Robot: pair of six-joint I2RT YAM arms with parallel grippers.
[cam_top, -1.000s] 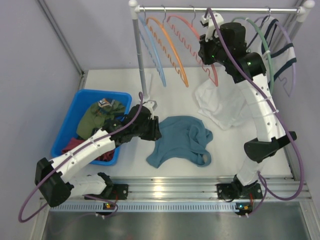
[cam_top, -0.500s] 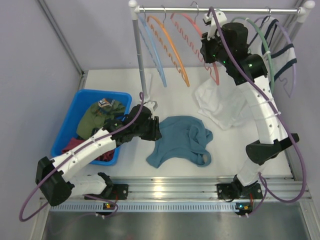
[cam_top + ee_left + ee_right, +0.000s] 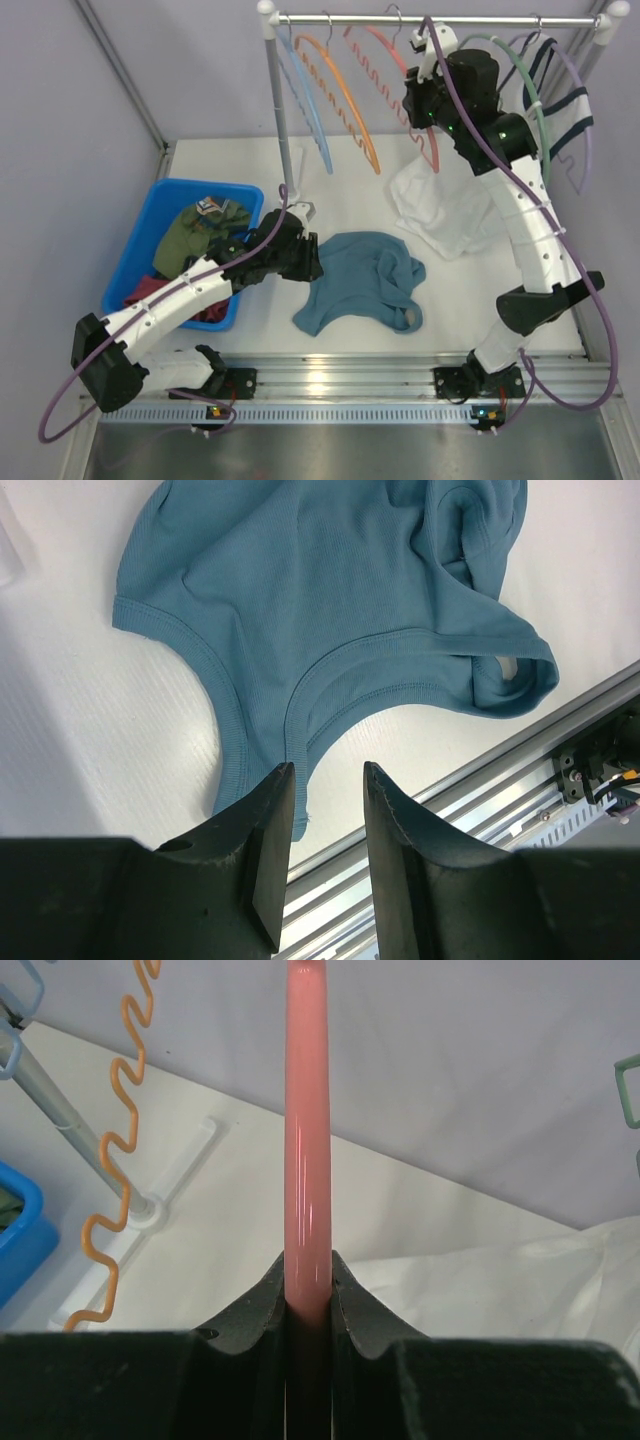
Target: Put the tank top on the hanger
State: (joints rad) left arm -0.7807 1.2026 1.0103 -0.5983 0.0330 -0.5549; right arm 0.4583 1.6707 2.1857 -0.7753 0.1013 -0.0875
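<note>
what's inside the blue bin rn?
In the blue bin: olive-green garment at the far end, dark red fabric nearer. The left arm covers the near-right part; contents there unseen.

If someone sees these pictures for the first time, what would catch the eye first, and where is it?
The teal tank top lies crumpled mid-table, with the open left gripper at its edge. Up at the rail, the right gripper is clamped on the salmon hanger. A blue bin of clothes sits at the left.
</note>
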